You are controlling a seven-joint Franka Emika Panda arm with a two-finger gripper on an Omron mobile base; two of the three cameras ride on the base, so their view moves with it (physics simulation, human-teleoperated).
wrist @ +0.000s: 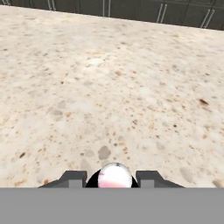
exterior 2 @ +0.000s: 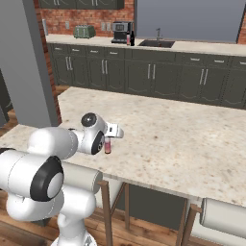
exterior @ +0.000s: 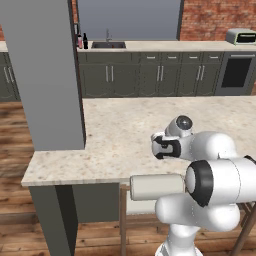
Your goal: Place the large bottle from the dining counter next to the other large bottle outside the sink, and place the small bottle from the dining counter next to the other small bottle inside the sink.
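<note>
- Kitchen background was brick wall and dark cabinets; near slab was the dining counter (exterior 2: 182, 129), beige speckled stone with a grey pillar (exterior: 50, 75) at left.
- Claw (exterior 2: 108, 140) was closed on the small bottle (exterior 2: 107, 145), which stood upright at the counter's near-left part; hand view showed its pale top (wrist: 114, 176) pinched between the fingertips (wrist: 73, 178).
- Risk: grip looked near the cap, so the bottle could swing or slip during the long carry.
- Risk: lifting too low could knock it on the counter.
- Far off, the sink (exterior: 108, 45) had the other large bottle (exterior: 79, 41) and a black bottle (exterior: 85, 40) at its left; those could be toppled on arrival.
- No labels or writing were readable.
</note>
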